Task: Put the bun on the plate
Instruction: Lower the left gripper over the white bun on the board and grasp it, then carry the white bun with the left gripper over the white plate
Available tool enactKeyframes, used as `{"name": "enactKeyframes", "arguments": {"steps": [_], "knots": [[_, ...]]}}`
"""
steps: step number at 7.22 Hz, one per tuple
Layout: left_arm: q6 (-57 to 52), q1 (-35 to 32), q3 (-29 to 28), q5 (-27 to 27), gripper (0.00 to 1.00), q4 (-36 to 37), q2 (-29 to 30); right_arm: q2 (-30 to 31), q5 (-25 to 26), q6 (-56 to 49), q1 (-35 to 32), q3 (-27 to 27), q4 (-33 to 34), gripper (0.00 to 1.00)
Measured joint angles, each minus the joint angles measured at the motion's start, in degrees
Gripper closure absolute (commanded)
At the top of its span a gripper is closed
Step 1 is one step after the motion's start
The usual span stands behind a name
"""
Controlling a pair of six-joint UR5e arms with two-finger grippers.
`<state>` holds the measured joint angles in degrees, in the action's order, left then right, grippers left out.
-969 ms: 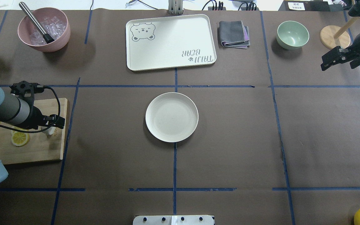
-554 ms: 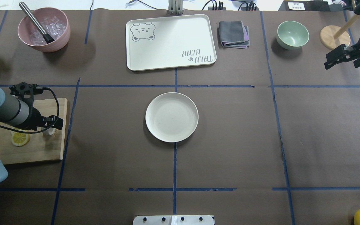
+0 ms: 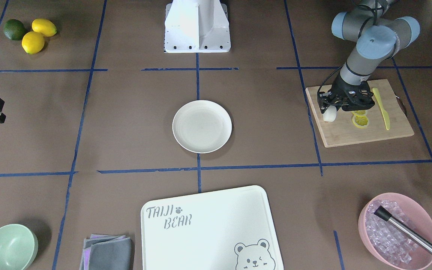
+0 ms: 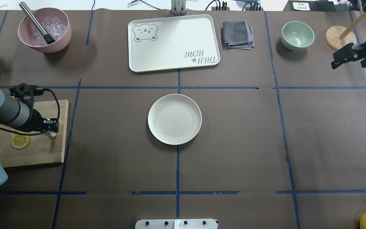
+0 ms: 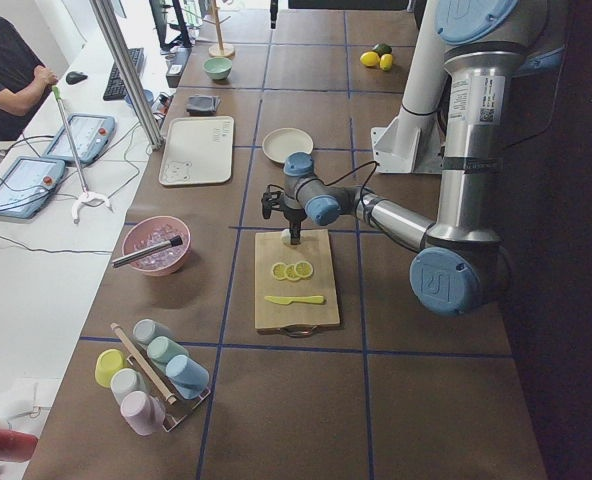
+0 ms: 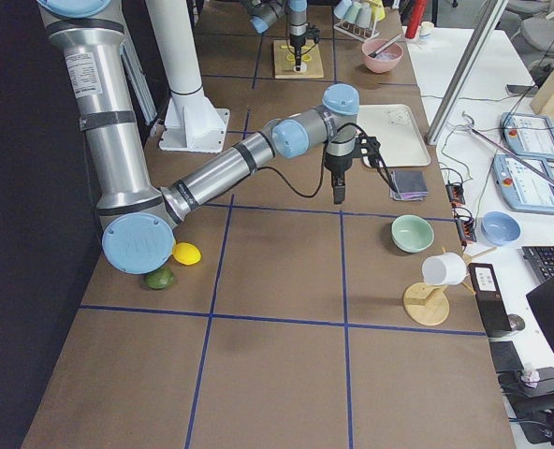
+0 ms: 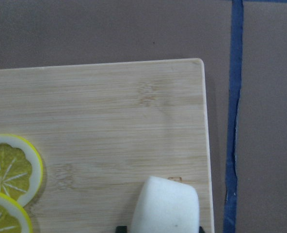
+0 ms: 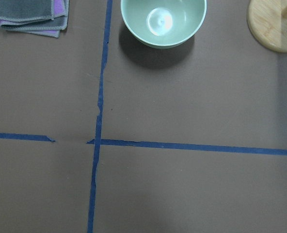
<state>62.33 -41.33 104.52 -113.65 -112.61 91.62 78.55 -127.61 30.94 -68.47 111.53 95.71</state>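
The bun (image 3: pixel 328 115) is a small white lump near the corner of a wooden cutting board (image 3: pixel 351 137). My left gripper (image 3: pixel 330 109) comes straight down on it, with a dark fingertip at each side of the bun (image 7: pixel 165 206) in the left wrist view, closing on it. The bun (image 4: pixel 53 135) rests on the board. The plate (image 4: pixel 174 119) is round, cream-white and bare at the table's centre, well to the right of the board in the overhead view. My right gripper (image 4: pixel 345 61) hangs open over the far right of the table, holding nothing.
Lemon slices (image 3: pixel 360 120) and a yellow knife (image 3: pixel 381 108) share the board. A bear-printed tray (image 4: pixel 173 43), a folded cloth (image 4: pixel 237 34), a green bowl (image 4: pixel 297 35) and a pink bowl of ice (image 4: pixel 44 30) line the far edge. Whole lemons (image 3: pixel 32 42) lie near the robot's base.
My left gripper has lowered slightly over the bun and its jaws have narrowed onto it. The right gripper has barely moved.
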Motion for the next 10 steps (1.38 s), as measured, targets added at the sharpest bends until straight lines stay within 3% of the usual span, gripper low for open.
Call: {"name": "enactKeyframes", "arguments": {"steps": [3,5,8,10], "knots": [[0.1,-0.4,2.4,-0.7,0.73,0.6,-0.2,0.0,-0.1,0.0,-0.6,-0.1,0.0,0.0],[0.1,-0.6,6.1,-0.7,0.72,7.8,2.5,0.5,-0.3,-0.1,-1.8,-0.1,-0.1,0.0],[3.5,0.0,5.4,-0.4,0.71,26.2,20.9,4.4,-0.3,-5.6,-5.1,0.1,-0.7,0.0],[9.8,2.5,-1.3,-0.2,0.71,29.1,32.5,8.7,-1.4,-15.2,-10.4,-0.8,-0.7,0.0]]}}
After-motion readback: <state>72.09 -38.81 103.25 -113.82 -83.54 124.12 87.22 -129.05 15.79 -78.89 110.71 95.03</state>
